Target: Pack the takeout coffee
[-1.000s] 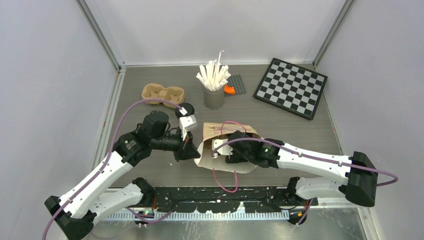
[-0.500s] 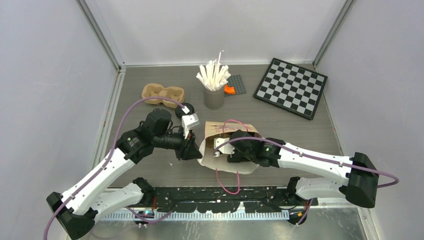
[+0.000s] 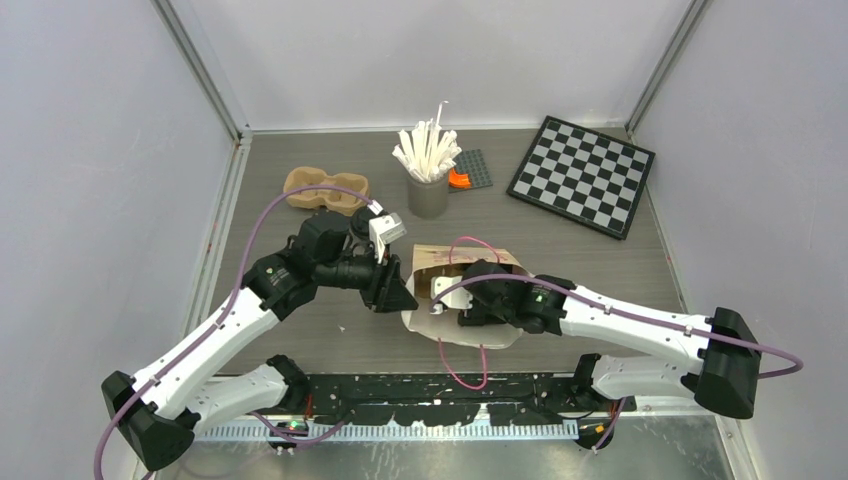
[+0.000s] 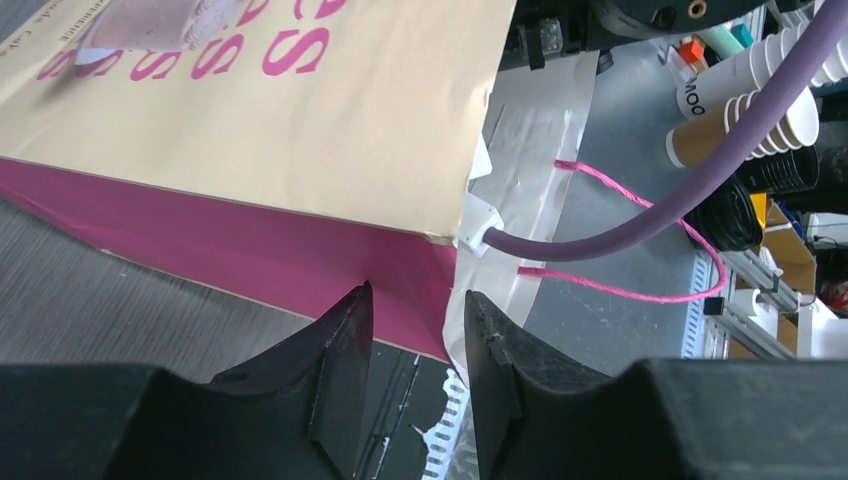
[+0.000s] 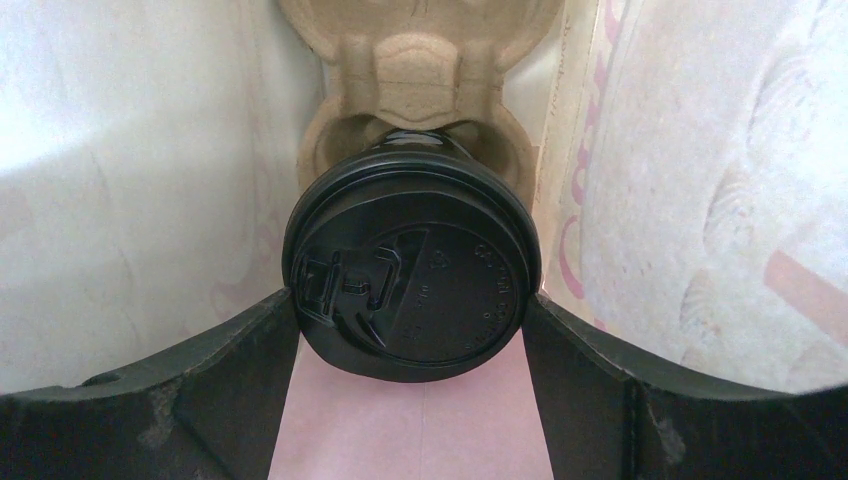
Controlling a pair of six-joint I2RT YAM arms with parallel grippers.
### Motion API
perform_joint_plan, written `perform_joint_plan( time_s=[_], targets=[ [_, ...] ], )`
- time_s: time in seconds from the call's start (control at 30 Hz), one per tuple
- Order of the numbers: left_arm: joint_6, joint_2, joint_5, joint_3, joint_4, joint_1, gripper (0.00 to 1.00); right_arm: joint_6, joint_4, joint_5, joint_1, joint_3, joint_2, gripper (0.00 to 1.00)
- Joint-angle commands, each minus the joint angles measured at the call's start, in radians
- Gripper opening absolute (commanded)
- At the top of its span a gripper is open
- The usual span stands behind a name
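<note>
Small dark paper cup with black plastic lid [image 5: 410, 285]: light, crushable, to be gripped just under rim; right gripper [image 5: 409, 298] flanks it, clamp unclear; left gripper [image 4: 417, 300] parted.

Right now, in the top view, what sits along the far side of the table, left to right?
Tan pulp tray → grey cup of white sticks → grey studded plate → checkerboard.
</note>
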Motion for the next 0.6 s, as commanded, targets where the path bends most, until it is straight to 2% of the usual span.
perform_joint_plan(
  time_s=[0.0,0.17,0.37,0.57],
  targets=[
    [-0.07,-0.002,-0.037,0.028,0.092,-0.004,0.41,-0.004,-0.032,-0.017,-0.005,0.004,-0.03,0.83],
    [-0.066,0.001,-0.062,0.042,0.086,-0.004,0.39,-0.003,-0.032,-0.02,-0.004,0.002,-0.038,0.83],
    [-0.036,-0.003,-0.039,0.039,0.074,-0.004,0.21,0.013,-0.048,-0.038,-0.004,0.011,-0.044,0.86],
    [-0.029,-0.001,-0.029,0.044,0.077,-0.005,0.09,0.017,-0.05,-0.023,-0.004,0.024,-0.057,0.88]
  ],
)
